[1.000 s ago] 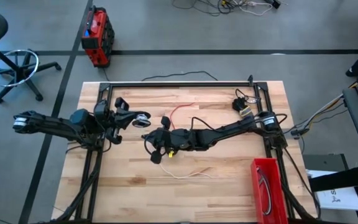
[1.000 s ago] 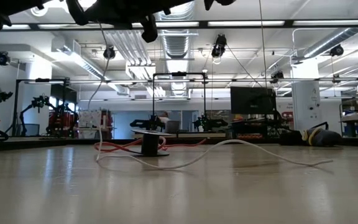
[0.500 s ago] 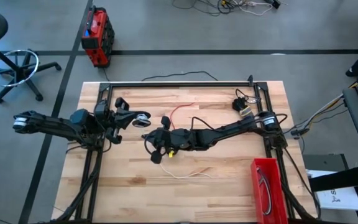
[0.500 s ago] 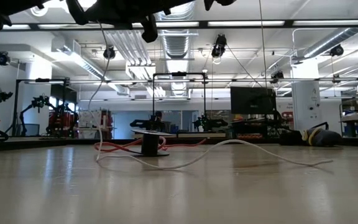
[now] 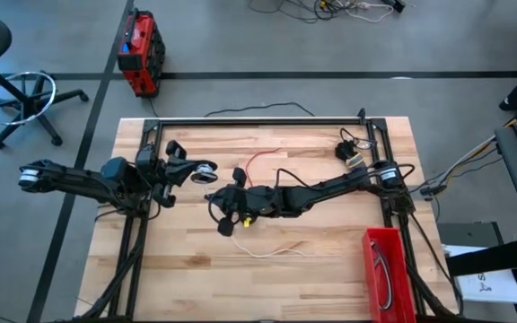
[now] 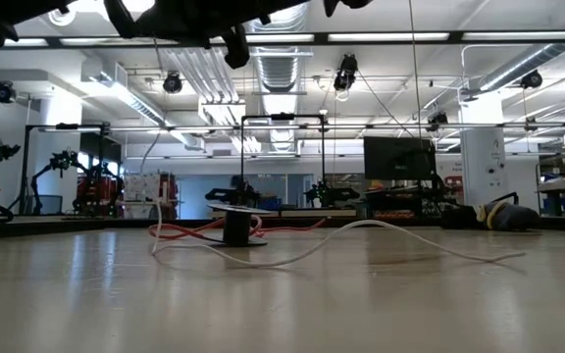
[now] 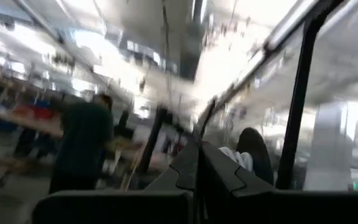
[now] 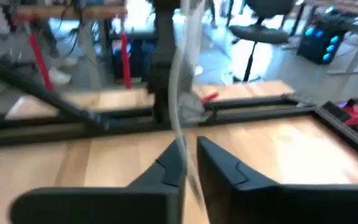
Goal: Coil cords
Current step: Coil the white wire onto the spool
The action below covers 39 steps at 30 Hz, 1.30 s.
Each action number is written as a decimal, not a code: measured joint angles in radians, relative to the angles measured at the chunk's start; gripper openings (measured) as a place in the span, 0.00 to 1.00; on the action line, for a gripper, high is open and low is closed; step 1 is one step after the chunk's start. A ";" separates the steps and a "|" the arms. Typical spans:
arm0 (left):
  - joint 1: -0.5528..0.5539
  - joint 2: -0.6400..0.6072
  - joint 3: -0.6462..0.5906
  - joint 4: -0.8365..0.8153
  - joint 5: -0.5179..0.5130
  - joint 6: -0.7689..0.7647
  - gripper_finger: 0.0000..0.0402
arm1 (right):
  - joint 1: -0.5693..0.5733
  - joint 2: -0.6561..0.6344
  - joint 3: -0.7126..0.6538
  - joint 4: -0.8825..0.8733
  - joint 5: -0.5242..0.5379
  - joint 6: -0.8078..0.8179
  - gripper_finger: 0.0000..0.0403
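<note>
Mid-table, the right gripper (image 8: 188, 163) pinches the white cord (image 8: 182, 93), whose slack trails across the table (image 5: 330, 269) toward the front edge, while the left gripper (image 7: 197, 165), fingers together and empty, waits nearby.

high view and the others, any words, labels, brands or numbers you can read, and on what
None can be read.
The white paper sheet beside the wooden table carries dark marks, too small to read.
The red and black case on the floor shows a blue patch, no legible text.
The wrist views are too blurred.
</note>
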 joint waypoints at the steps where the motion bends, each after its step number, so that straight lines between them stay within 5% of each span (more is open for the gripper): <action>1: 0.000 -0.004 0.005 0.025 -0.005 0.000 0.00 | 0.001 -0.002 0.000 -0.028 -0.001 -0.008 0.06; 11: 0.000 -0.034 0.003 0.034 0.061 0.004 0.00 | 0.007 -0.066 0.098 -0.172 0.010 -0.056 0.39; 17: 0.000 -0.042 -0.001 0.022 0.082 0.013 0.00 | 0.011 -0.113 0.194 -0.238 0.036 -0.055 0.49; 39: 0.000 -0.020 -0.002 0.011 0.086 0.065 0.00 | 0.006 -0.112 0.320 -0.313 0.044 -0.011 0.25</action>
